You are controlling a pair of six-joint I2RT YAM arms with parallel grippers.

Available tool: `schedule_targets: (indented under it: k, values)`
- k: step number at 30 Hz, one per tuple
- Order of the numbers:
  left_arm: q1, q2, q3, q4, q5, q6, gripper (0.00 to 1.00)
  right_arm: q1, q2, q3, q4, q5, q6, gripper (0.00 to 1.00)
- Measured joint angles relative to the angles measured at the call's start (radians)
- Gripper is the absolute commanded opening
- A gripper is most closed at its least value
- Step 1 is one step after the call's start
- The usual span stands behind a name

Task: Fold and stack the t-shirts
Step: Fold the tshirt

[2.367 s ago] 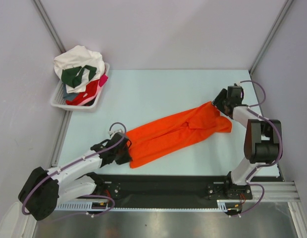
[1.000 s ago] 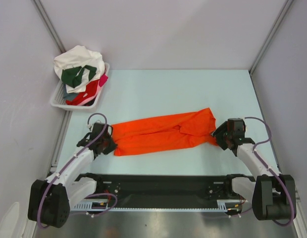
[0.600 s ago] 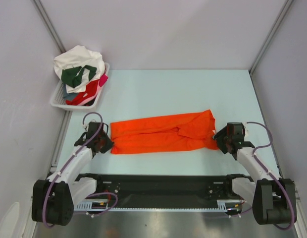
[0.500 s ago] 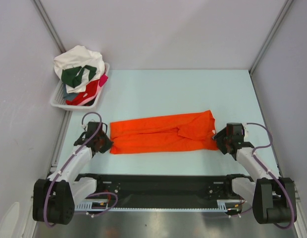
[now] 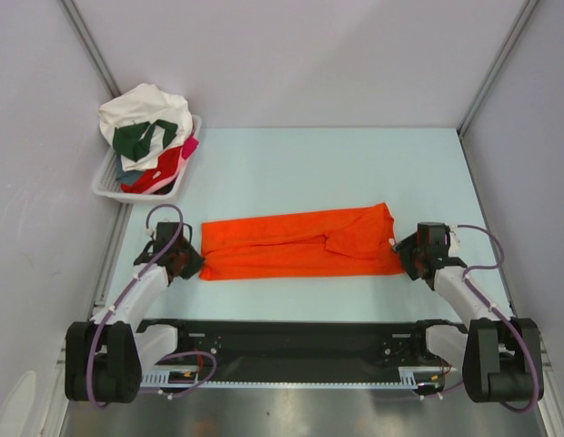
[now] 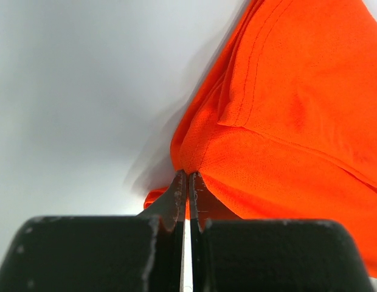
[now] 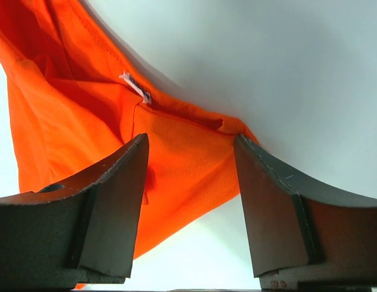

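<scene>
An orange t-shirt (image 5: 300, 246) lies stretched in a long flat band across the near middle of the table. My left gripper (image 5: 186, 262) is at its left end. In the left wrist view the left gripper (image 6: 188, 177) is shut on a pinch of the orange t-shirt (image 6: 286, 121). My right gripper (image 5: 407, 255) is at the band's right end. The right wrist view shows the right gripper (image 7: 190, 140) open, with the corner of the orange t-shirt (image 7: 176, 176) lying loose between its fingers. White (image 5: 141, 105), dark green (image 5: 136, 138), red (image 5: 155, 173) and pink (image 5: 188, 146) t-shirts are heaped in the basket.
The white slatted basket (image 5: 105, 188) stands at the table's far left corner. Grey walls close in the left, back and right sides. A black base rail (image 5: 291, 341) runs along the near edge between the arm bases.
The orange t-shirt went from slanted and bunched to a straight band parallel to the near edge. The left gripper drew its end leftward. The right gripper came nearer and stays at the right end.
</scene>
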Motion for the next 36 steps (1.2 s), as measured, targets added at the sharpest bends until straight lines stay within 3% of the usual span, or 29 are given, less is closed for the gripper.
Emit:
schedule_targets:
  k: [3, 5, 11, 15, 18, 25, 36]
  values:
    - [-0.006, -0.011, -0.004, 0.001, -0.001, 0.002, 0.10, -0.004, 0.021, 0.023, -0.015, 0.012, -0.009, 0.64]
    - [-0.016, -0.024, -0.004, 0.002, -0.004, 0.008, 0.21, -0.007, 0.029, 0.035, -0.025, 0.018, -0.015, 0.64]
    - [-0.032, -0.067, -0.003, -0.005, -0.033, 0.017, 0.33, -0.008, 0.019, 0.071, -0.095, 0.044, -0.050, 0.60]
    - [-0.060, -0.097, 0.027, -0.039, -0.079, 0.018, 0.53, -0.008, 0.034, 0.159, -0.125, 0.064, -0.122, 0.43]
    - [-0.086, -0.123, 0.066, -0.064, -0.113, 0.018, 0.64, -0.002, 0.088, 0.245, -0.126, 0.071, -0.178, 0.39]
    - [-0.100, -0.145, 0.150, -0.088, -0.151, 0.021, 0.65, 0.014, 0.293, 0.380, -0.088, 0.058, -0.281, 0.35]
    - [-0.101, -0.146, 0.152, -0.107, -0.143, 0.027, 0.65, 0.013, 0.542, 0.436, 0.003, -0.005, -0.338, 0.34]
